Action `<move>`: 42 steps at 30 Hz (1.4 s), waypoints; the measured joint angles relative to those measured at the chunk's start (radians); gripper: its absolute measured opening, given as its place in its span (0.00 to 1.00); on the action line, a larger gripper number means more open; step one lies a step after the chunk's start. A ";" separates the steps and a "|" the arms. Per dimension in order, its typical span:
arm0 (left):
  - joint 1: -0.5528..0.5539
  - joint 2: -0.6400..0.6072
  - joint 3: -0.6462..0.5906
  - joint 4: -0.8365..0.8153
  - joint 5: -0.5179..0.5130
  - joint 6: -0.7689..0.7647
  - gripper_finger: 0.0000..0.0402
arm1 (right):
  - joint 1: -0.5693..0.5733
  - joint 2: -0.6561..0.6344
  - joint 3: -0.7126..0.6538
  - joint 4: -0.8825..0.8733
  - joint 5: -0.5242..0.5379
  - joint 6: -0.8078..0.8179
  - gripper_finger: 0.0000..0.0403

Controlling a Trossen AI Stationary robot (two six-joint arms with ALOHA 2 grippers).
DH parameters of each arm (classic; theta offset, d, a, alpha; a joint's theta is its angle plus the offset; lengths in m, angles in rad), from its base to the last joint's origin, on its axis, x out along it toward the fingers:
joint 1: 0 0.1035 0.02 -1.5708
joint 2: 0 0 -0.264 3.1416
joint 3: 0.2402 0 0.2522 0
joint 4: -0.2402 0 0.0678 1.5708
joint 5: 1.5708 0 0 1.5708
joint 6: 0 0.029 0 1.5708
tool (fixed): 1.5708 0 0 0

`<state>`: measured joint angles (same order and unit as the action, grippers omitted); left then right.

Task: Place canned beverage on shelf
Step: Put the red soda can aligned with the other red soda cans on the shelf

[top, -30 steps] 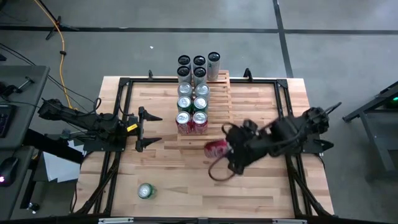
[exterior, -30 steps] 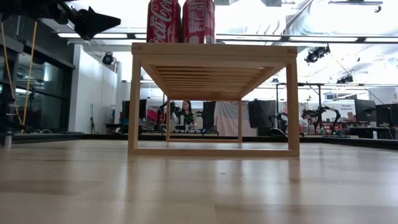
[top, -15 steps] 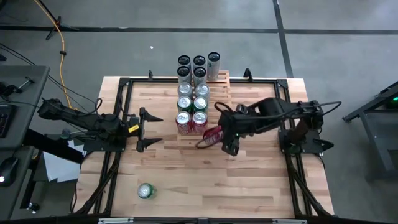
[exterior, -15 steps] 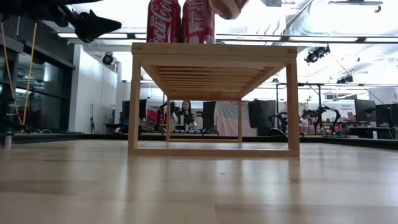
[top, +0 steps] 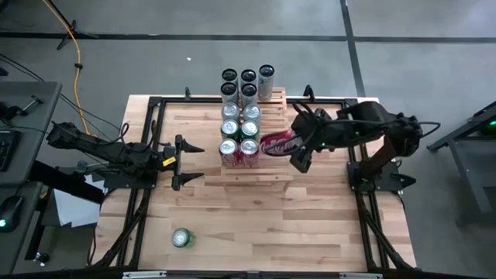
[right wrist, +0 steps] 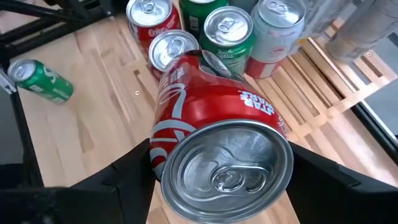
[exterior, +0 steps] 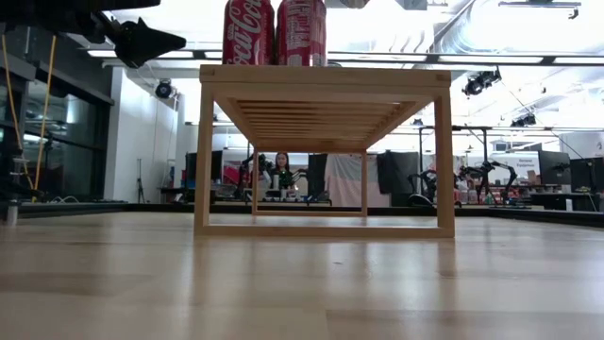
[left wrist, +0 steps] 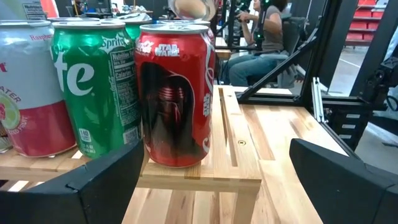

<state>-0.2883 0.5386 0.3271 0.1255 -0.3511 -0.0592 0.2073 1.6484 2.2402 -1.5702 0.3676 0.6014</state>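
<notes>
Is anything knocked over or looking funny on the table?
Yes. A green can stands upright on the table's near part, far from the shelf. The right gripper holds a red can tilted, not upright.

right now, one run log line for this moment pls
phase: carrying to shelf | right gripper: shut on red can, tilted, above shelf beside front red cans | left gripper: open, waiting left of shelf | stray green can: on table

Grey concrete floor (top: 403, 31) around the table; bright ceiling lights (exterior: 538, 60) (long strips) overhead
</notes>
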 joint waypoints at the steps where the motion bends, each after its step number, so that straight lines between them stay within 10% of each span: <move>1: 0.000 0.000 0.000 0.000 0.000 0.000 0.98 | 0.000 -0.009 -0.018 0.006 0.000 0.000 0.69; 15: 0.000 0.000 0.000 0.034 0.000 0.007 0.98 | -0.028 -0.257 -0.539 0.000 -0.057 0.182 0.69; 42: 0.000 0.001 0.000 0.051 0.000 0.009 0.98 | -0.067 0.087 -0.266 0.018 -0.081 -0.136 0.69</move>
<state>-0.2886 0.5392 0.3267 0.1762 -0.3511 -0.0502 0.1401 1.7349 1.9741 -1.5521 0.2862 0.4652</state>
